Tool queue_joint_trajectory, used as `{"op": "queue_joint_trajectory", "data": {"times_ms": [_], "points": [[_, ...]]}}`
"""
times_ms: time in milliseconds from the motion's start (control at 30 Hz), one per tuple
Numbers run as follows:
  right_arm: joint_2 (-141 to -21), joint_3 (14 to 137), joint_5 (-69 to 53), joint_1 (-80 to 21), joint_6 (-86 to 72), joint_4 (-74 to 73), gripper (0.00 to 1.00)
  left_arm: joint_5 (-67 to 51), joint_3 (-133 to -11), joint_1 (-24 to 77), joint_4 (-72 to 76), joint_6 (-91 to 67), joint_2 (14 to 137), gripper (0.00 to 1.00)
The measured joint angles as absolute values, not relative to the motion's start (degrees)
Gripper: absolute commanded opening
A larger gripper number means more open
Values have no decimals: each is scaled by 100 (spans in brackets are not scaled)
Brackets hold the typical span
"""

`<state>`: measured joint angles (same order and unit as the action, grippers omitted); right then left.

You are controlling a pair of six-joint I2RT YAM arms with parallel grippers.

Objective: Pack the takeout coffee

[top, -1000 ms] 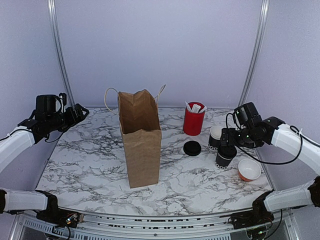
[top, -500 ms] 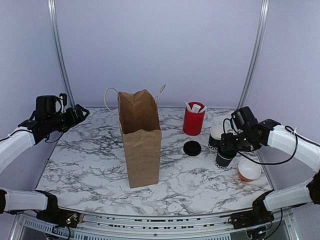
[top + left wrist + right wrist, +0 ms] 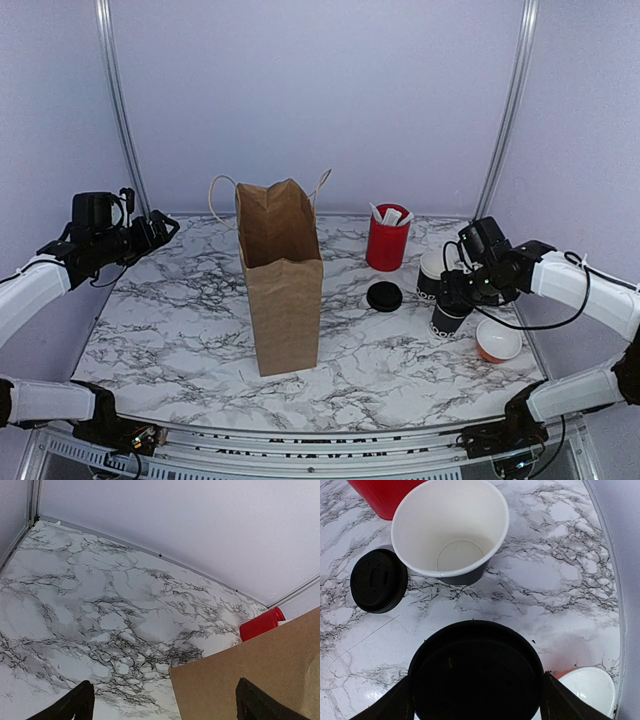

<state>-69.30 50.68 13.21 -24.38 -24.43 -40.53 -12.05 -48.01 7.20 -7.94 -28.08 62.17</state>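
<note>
Gripping the coffee cup [image 3: 476, 680] with the right gripper [image 3: 455, 292] from above, one finger [image 3: 402, 702] set against each side of the black lid's rim. Taken that way, probably, so as to lift straight up without tipping. Not lifted yet, judging by the top view: seated upright on the table [image 3: 180, 330].

Well off to that gripper's left, a paper bag [image 3: 283, 290], stood upright with its mouth open, presumably to take the cup from above.

Spread wide and holding nothing, the left gripper [image 3: 160, 228], raised far from the cup and aimed toward the bag; perhaps parked there to stay clear, perhaps to steady the bag.

Just beyond the right gripper's fingers, a twin cup [image 3: 451, 527] with no lid and a white inside. Left of that, a spare lid [image 3: 378, 580] lying flat. Farther beyond, a red tub [image 3: 388, 240] of white sachets. Close on the gripper's right, a small orange bowl [image 3: 498, 340].

White lettering low on the gripped cup's side, too small to read. Raised marks on the spare lid, illegible. No print visible on bag or tub.
</note>
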Motion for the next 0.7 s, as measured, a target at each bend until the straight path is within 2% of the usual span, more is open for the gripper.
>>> {"op": "queue_joint_trajectory", "data": {"times_ms": [700], "points": [[-7223,5146,1754,-2847,-2571,-3883,66,-1262,-4770,720,-760,-2810,6320,99]]}}
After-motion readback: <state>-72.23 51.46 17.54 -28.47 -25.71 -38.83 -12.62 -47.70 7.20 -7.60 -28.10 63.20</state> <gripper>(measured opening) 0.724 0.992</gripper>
